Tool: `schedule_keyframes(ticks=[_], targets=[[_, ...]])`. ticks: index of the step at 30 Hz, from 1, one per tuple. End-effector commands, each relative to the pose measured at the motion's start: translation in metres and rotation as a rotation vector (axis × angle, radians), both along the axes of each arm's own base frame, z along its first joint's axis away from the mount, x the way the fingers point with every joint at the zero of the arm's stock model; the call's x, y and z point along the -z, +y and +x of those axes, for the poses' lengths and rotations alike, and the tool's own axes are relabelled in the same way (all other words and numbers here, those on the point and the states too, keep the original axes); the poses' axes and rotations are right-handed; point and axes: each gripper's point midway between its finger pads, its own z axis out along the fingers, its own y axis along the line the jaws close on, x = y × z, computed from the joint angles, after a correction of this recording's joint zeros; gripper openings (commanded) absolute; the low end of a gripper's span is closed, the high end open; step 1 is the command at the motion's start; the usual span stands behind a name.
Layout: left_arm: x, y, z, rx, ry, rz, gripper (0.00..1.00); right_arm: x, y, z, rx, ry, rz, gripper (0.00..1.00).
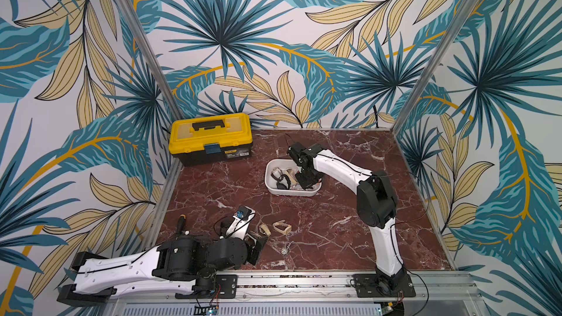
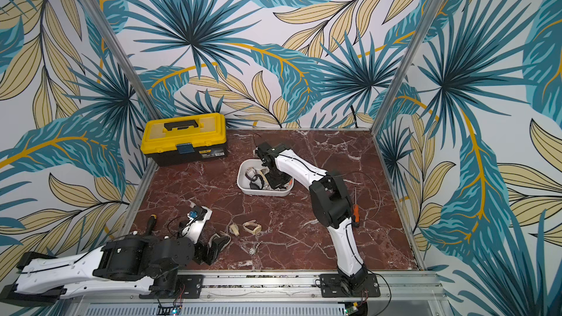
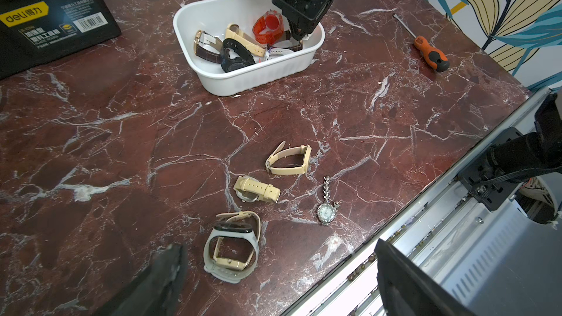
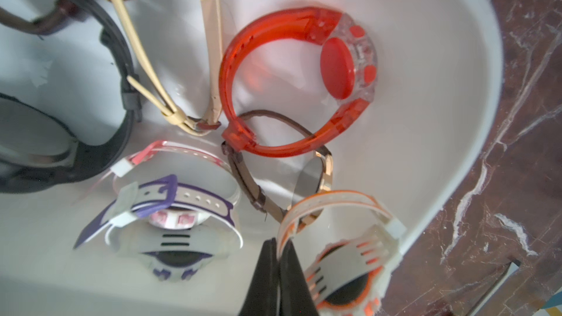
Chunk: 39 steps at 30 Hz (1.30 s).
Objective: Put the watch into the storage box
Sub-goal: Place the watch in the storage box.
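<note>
Leaf-print walls (image 1: 273, 25) are enclosing a red marble tabletop (image 1: 334, 223), with aluminium posts (image 1: 143, 39) standing at the rear corners.

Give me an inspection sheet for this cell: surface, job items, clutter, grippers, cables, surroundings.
Surface: red marble table, no spills seen.
Job's things: storage box holds several watches; beige watch, silver pendant watch and others lie loose on the table.
Clutter: yellow-lidded toolbox; orange screwdriver; black-handled tool.
Grippers: left gripper open, by the loose watches; right gripper shut on the orange-white watch strap, inside the box.
Cables: thin black cable loops off the right arm.
Surroundings: leaf-print walls; metal rail in front.
</note>
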Motion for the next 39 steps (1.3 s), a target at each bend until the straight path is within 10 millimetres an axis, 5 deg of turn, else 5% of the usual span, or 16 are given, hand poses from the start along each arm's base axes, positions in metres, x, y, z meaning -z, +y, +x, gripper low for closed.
schedule_keyframes(ticks=[1, 12, 18, 24, 31, 39], targets=[[0.005, 0.0, 0.001, 0.002, -0.015, 0.006, 1.0, 0.016, -0.002, -0.009, -0.001, 0.048, -0.01, 0.0], [0.005, 0.0, 0.002, -0.002, -0.015, 0.007, 1.0, 0.024, -0.003, -0.01, 0.004, 0.065, -0.013, 0.0], [0.004, 0.001, 0.002, -0.003, -0.017, 0.006, 1.0, 0.017, -0.002, -0.01, 0.015, 0.055, 0.005, 0.12], [0.002, 0.001, 0.002, -0.001, -0.024, 0.004, 1.0, -0.001, 0.0, -0.01, 0.023, 0.029, 0.041, 0.34], [-0.001, -0.001, 0.003, -0.001, -0.028, -0.005, 1.0, -0.024, 0.004, -0.013, 0.03, 0.0, 0.092, 0.38], [0.002, -0.007, 0.018, -0.053, 0.023, -0.011, 1.0, -0.083, 0.011, -0.034, 0.049, -0.085, 0.292, 0.52]])
